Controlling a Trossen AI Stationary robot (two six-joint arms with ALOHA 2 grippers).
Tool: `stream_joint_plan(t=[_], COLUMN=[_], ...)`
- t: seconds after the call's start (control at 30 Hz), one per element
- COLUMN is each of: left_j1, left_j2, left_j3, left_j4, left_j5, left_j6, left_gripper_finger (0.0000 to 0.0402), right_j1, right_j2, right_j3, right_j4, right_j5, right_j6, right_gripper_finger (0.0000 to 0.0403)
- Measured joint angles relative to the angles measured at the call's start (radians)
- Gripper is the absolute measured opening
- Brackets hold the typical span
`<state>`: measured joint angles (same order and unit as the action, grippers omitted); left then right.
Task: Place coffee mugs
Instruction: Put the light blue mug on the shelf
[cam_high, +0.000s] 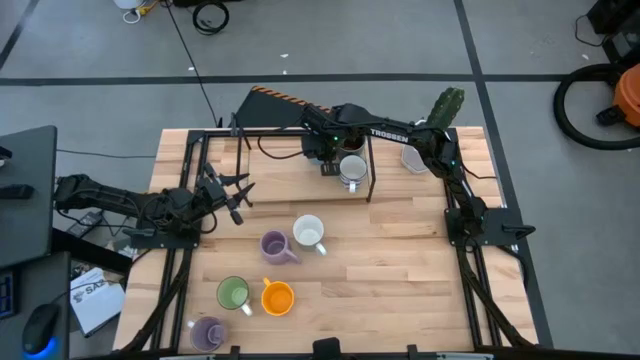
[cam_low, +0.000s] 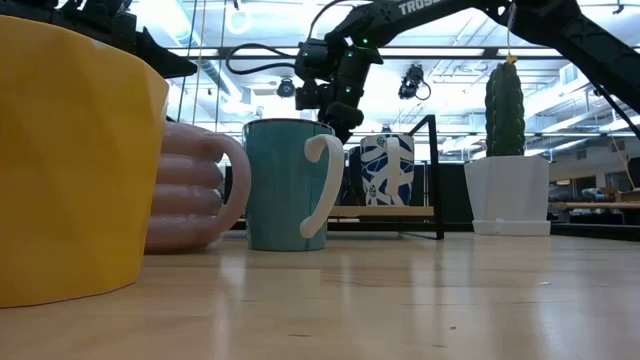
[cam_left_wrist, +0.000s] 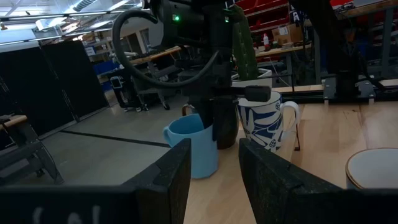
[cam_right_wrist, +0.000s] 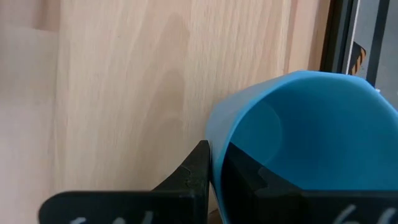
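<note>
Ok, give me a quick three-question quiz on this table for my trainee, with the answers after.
1. True or false: the left gripper holds a mug.
2. The right gripper is clamped on the wall of which mug: A purple, B blue, C white?
3. Which colour is the mug beside the orange mug?
Key: 1 false, it is open and empty. 2 B, the blue mug. 3 the green mug.

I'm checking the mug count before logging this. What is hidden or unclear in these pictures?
- Blue mug: high view, hidden under the right tool; right wrist view cuts it off.
- Orange mug: low view, cut off by the left edge.
- Purple mug: low view, partly behind the orange mug.
</note>
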<state>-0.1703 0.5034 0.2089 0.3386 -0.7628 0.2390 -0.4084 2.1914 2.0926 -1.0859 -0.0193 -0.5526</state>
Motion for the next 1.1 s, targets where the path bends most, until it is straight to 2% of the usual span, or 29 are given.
stream_joint_plan(t=[0.57, 1.1], left_j1=[0.0, 0.0], left_j2=[0.0, 0.0], left_j3=[0.0, 0.0], left_j4=[0.0, 0.0], left_j5=[0.0, 0.0], left_j6=[0.0, 0.0], left_gripper_finger=[0.0141, 0.0141], right_j1=[0.0, 0.002], right_j2=[-0.001, -0.001], right_j3=[0.002, 0.002], right_j4=[0.006, 0.055], right_j5=[-0.004, 0.0], right_j6=[0.03, 0.283], right_gripper_finger=[0.0075, 0.0073])
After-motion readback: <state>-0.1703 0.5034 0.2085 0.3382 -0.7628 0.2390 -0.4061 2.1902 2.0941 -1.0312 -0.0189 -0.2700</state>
